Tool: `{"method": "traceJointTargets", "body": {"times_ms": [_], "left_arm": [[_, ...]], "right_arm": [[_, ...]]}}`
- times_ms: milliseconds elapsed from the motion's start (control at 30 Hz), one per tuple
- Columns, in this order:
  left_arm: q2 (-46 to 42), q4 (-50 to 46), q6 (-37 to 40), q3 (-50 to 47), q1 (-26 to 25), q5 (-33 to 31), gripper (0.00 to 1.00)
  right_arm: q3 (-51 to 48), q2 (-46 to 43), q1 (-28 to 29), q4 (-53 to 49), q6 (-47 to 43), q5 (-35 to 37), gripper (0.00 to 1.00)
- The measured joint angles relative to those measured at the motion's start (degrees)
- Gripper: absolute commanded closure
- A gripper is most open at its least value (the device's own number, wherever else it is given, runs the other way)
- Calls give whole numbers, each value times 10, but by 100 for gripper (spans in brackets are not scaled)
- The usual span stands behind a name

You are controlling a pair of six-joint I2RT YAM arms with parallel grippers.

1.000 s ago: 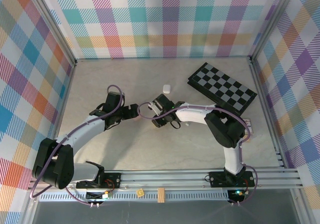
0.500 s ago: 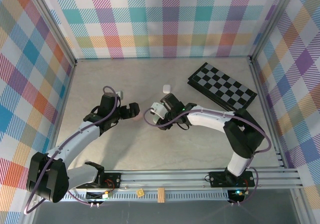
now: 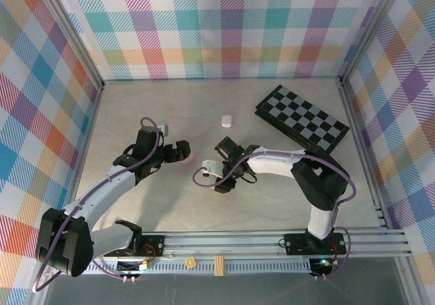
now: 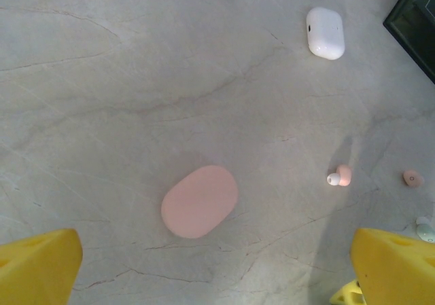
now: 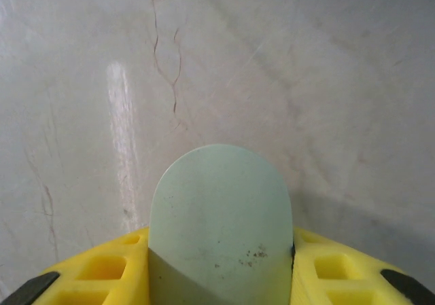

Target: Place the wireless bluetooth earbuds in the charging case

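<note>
L gripper (image 4: 216, 267) jaws wide apart above pink oval plastic case (image 4: 200, 202); tiny pink stemmed earbud (image 4: 340, 176) loose on table (image 4: 102, 81), to its right. R gripper (image 5: 221, 267) clamped on mint-green pebble case (image 5: 217, 203). Risk: bud tiny, a slightly off pinch may flick it away.

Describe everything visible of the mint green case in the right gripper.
The mint green case is a smooth, matte plastic pebble, its rounded end pointing away from the right gripper. A few dark specks mark its face; no seam or opening shows. The yellow fingers clamp it, one on each side, above the marbled table; whether it touches the table cannot be told.
</note>
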Motion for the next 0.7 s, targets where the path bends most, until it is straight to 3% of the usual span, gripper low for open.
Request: {"method": "traceJointTargets", "body": {"times_ms": [300, 700], "left_arm": [[-5, -1, 2, 0, 0, -1, 0], [-6, -1, 7, 0, 0, -2, 0]], "right_arm": [[2, 5, 3, -3, -26, 26, 43], [-3, 0, 3, -9, -37, 33, 44]]}}
